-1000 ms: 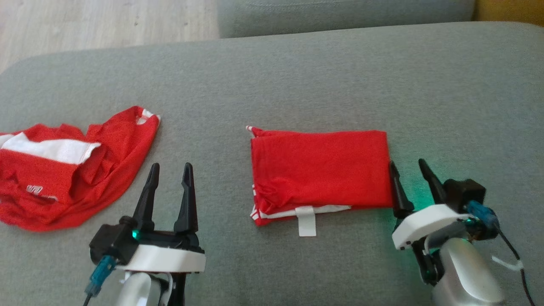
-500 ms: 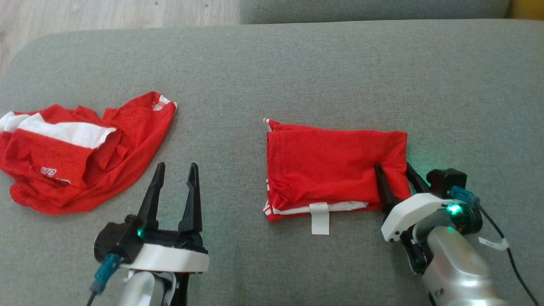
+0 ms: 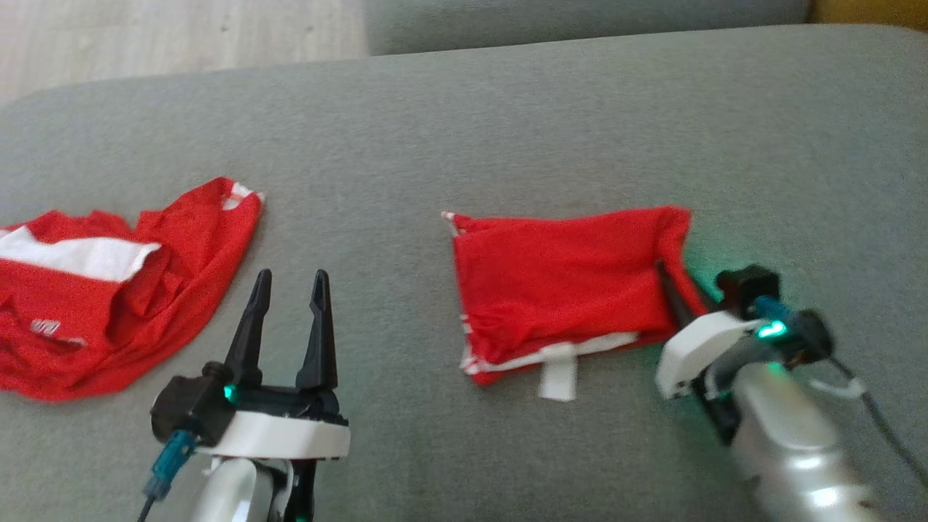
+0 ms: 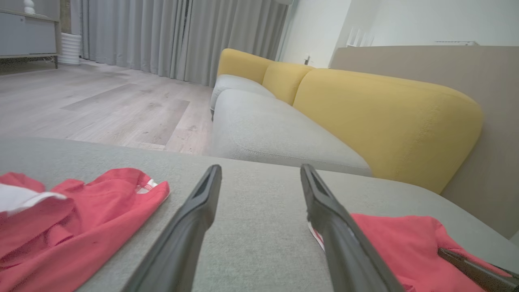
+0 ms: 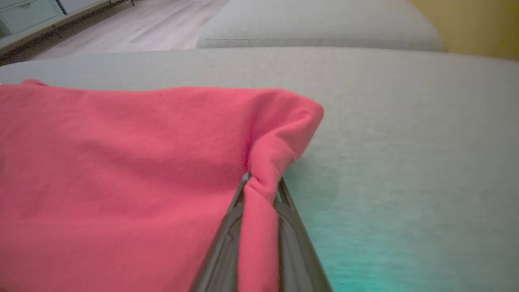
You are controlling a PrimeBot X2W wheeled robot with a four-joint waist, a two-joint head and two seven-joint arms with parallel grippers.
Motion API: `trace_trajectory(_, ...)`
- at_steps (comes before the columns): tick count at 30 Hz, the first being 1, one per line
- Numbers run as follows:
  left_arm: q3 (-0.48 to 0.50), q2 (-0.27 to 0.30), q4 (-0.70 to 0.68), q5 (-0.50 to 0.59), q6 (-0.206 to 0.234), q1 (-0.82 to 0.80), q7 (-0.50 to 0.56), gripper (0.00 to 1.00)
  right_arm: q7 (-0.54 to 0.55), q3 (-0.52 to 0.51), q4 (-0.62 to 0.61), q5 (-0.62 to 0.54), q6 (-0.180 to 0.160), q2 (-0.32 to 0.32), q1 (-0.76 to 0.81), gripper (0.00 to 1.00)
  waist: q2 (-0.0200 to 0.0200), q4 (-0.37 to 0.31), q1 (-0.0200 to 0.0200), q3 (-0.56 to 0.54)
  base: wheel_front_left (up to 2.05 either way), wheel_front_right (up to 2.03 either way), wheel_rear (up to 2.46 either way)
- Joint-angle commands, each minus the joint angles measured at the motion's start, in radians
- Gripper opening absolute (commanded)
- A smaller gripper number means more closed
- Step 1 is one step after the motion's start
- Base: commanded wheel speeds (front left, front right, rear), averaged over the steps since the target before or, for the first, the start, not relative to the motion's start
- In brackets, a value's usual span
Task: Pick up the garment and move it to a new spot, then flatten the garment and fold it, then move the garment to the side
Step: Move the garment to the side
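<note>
Shirt looks folded. R gripper pinches the edge at its tips; L gripper wide open. To do: move it aside.

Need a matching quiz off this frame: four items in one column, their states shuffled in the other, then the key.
Column one
1. left pincer
2. right pincer
3. folded red garment
4. crumpled red jersey

Column two
A. lies bunched up at the robot's left on the grey cushion
B. open, nothing between its fingers
C. shut on a pinch of red fabric
D. lies as a rough rectangle, right edge gathered up, white tag at the near edge

Pairs: 1-B, 2-C, 3-D, 4-A
</note>
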Motion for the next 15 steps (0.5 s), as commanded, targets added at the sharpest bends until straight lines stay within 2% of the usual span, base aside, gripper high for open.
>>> trace_trajectory(1,0.032,0.002,-0.036,0.002,0.002,-0.045,-0.009,1.00,-0.010,0.004,-0.040,-0.024,0.007,-0.026,-0.028,0.00,0.0000,-0.023,-0.0001,-0.003,0.00,0.00,0.00)
trace_trajectory(6,0.025,0.002,-0.058,-0.004,0.005,-0.062,-0.009,1.00,-0.004,-0.021,-0.081,-0.112,0.007,-0.145,-0.061,0.00,0.0000,-0.075,-0.0001,0.008,0.00,0.00,0.00)
trace_trajectory(11,0.010,0.002,-0.068,-0.007,0.007,-0.084,-0.009,1.00,0.032,-0.028,-0.073,-0.115,0.007,-0.293,-0.113,0.00,0.0000,-0.097,-0.0001,0.034,0.00,0.00,0.00)
trace_trajectory(15,0.006,0.002,-0.067,-0.002,0.004,-0.097,-0.009,1.00,0.045,-0.030,-0.045,-0.099,0.007,-0.382,-0.160,0.00,0.0000,-0.098,-0.0001,0.057,0.00,0.00,0.00)
